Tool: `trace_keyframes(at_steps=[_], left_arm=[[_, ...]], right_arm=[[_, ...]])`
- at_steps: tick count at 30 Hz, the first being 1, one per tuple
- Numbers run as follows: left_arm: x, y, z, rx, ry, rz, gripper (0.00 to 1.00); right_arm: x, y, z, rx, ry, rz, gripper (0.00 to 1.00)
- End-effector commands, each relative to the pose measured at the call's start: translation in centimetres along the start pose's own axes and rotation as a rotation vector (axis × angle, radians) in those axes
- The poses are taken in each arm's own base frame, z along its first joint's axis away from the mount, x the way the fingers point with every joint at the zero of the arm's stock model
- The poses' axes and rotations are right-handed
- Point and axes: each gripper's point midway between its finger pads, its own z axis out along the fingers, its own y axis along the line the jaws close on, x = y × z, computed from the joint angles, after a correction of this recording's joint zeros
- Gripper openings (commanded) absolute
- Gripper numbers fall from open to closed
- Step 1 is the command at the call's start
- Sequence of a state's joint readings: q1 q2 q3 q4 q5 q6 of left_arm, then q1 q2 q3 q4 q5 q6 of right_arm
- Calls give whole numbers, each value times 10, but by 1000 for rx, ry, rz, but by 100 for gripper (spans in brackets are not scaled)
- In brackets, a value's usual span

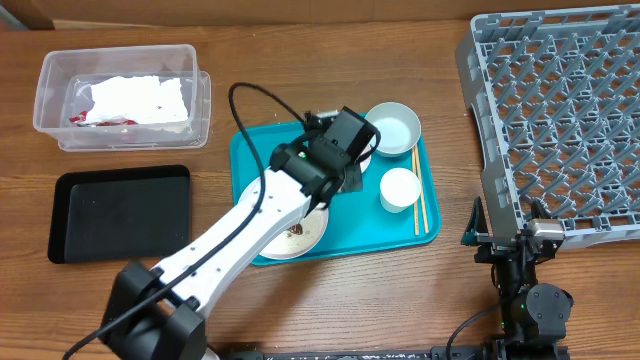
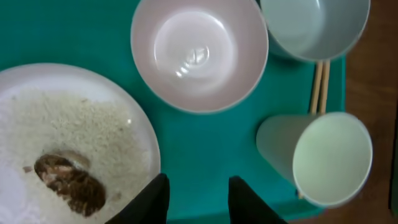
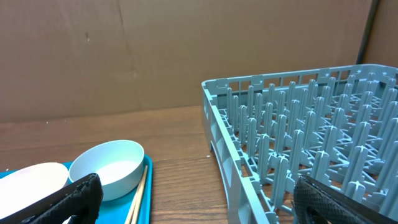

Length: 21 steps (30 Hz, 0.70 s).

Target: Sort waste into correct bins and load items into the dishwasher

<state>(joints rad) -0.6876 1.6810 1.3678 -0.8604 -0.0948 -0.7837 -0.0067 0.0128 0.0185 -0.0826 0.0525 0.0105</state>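
Only overhead showed the clear tub [image 1: 48, 75], holding white napkins [image 1: 135, 97] and one red wrapper [image 1: 80, 119], and the black tray [image 1: 120, 212]. My left wrist view showed, on the teal tray [image 2: 205, 149], one plate [image 2: 144, 130] with a brown scrap [image 2: 68, 180] amid rice crumbs [image 2: 68, 121], a pinkish bowl [image 2: 199, 53], a grey-green bowl [image 2: 314, 25], one cup [image 2: 329, 158] and two chopsticks [image 2: 319, 87]. My left gripper [image 2: 198, 202] hovered there, fingers apart; my right gripper [image 3: 196, 193] stood spread wide beside the rack [image 3: 298, 124].

Looks like a robotics lab with a mock kitchen clean-up laid out. Shows in the bare wooden surface [image 1: 300, 60], the plain brown board wall [image 3: 124, 50] behind it, a grey dish rack [image 1: 560, 110] standing loose on the wood, and a cabled white robot arm [image 1: 250, 220] reaching in from the near edge.
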Motion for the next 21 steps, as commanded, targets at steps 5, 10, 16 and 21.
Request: trace_keyframes(at_steps=[5, 10, 16, 21], left_arm=[[75, 14, 27, -87, 269, 71, 43], [99, 17, 57, -164, 326, 128, 44], [101, 43, 80, -310, 318, 158, 41], [94, 49, 82, -346, 288, 169, 38]], right_arm=[[2, -2, 0, 8, -5, -2, 100], [2, -2, 0, 8, -5, -2, 100], [2, -2, 0, 8, -5, -2, 100], [2, -2, 0, 8, -5, -2, 100]])
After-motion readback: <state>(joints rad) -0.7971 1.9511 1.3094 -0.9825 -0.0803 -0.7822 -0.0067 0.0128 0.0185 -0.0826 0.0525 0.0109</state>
